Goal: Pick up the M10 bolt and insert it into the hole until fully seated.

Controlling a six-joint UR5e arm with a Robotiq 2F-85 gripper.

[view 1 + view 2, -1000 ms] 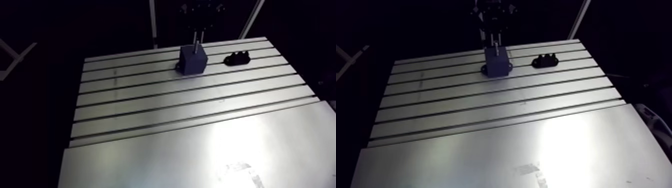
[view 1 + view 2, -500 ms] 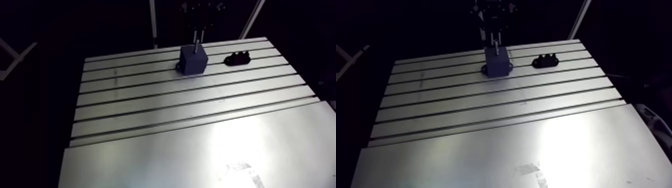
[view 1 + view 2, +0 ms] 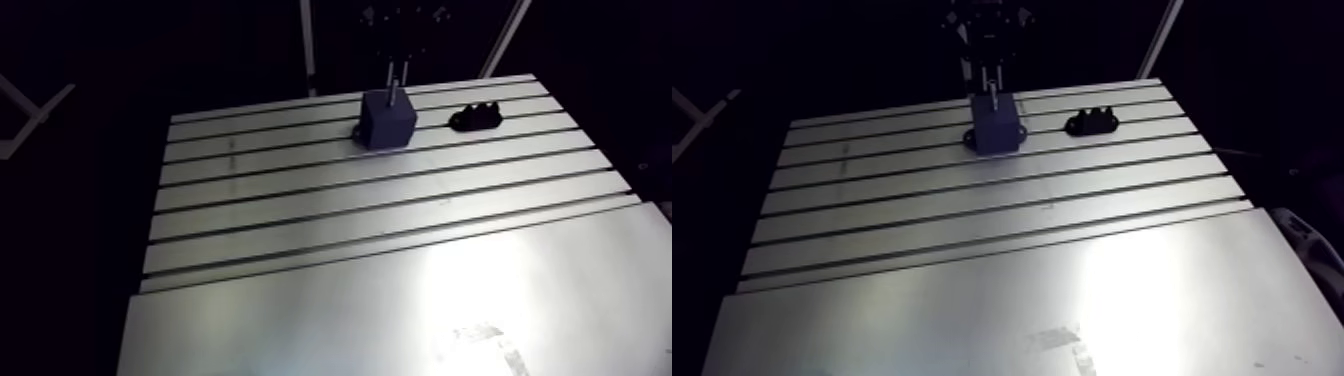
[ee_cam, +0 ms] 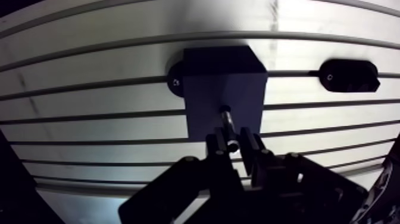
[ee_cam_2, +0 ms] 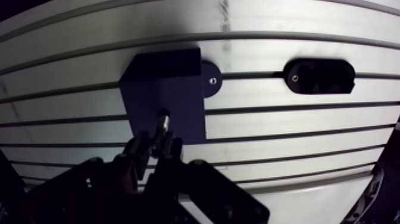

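Note:
A dark blue block (image 4: 223,89) is bolted to the slotted table (image 3: 350,210) near its far edge. In the wrist view my gripper (image 4: 234,142) is shut on the M10 bolt (image 4: 228,121), a slim dark metal rod held between the fingertips. The bolt's tip rests over the block's top face; the hole under it is hidden. In the arm view the gripper (image 3: 990,80) hangs straight above the block (image 3: 994,125), with the bolt (image 3: 393,85) reaching down to the block's top.
A low black holder (image 4: 349,75) is fixed to the table beside the block, also seen in the arm view as the black holder (image 3: 474,117). A smooth metal sheet (image 3: 420,310) covers the near part of the table.

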